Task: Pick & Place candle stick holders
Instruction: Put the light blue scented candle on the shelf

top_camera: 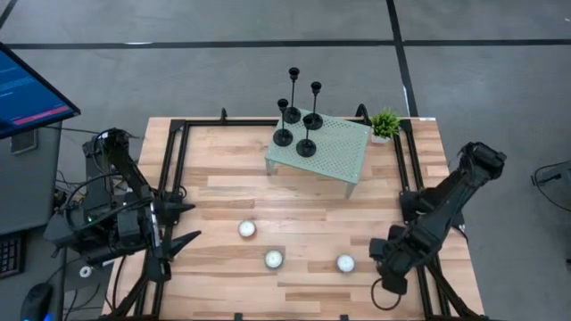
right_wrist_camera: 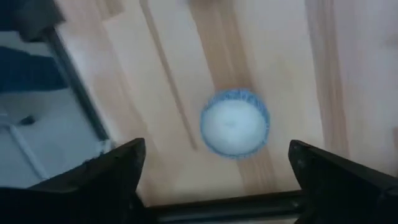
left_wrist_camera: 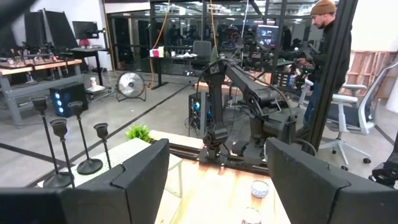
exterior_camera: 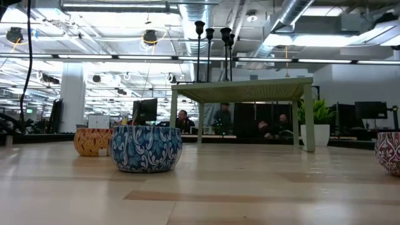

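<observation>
Matte black metal candle stick holders (top_camera: 298,114) on a pale green perforated stand (top_camera: 332,147); blue-and-white floral candle tin (exterior_camera: 145,148); light wooden table (top_camera: 294,201).

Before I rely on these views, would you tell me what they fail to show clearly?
- Low view: the bases of the candle stick holders are hidden by the top of the small green table.
- Left wrist view: all four holders show, but the left tool covers some of their bases.
- Right wrist view: the tealight under the right tool is blurred, so its pattern is unreadable.
</observation>
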Motion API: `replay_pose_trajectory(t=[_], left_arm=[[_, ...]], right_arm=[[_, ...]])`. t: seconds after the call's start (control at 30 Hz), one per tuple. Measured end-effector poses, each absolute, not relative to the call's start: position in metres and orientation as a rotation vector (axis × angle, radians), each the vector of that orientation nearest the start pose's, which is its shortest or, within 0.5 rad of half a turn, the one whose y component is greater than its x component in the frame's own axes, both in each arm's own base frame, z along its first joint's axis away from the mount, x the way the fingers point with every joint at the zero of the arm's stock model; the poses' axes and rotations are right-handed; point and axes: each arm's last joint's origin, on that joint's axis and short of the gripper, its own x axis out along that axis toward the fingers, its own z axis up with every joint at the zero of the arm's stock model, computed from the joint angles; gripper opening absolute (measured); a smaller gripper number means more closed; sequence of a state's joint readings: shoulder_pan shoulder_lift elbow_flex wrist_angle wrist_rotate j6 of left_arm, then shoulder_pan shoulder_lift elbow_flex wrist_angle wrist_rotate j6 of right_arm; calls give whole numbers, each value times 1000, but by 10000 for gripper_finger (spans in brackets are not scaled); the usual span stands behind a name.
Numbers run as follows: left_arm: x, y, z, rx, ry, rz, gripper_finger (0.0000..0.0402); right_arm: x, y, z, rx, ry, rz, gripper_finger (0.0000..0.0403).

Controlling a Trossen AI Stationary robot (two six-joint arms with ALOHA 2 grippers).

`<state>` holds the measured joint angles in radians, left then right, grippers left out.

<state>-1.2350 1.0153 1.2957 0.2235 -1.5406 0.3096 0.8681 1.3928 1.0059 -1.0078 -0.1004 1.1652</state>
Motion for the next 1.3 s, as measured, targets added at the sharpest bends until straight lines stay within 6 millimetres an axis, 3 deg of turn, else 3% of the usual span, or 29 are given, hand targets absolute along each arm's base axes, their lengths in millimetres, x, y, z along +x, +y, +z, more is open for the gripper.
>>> replay_pose_trajectory(t=[0.4,0.6,0.87,1.3], left_arm=[[80,-141,486,-183,-43,307,265],[80,-142,486,-179,-41,310,265],[80,-141,486,-177,-40,311,264],[80,-141,485,-176,-36,321,263]], right_arm=[[130,196,199,286,1469,-16,387],[124,191,184,257,1484,-32,383],[126,194,176,312,1439,26,383],[129,193,168,310,1445,-56,383]])
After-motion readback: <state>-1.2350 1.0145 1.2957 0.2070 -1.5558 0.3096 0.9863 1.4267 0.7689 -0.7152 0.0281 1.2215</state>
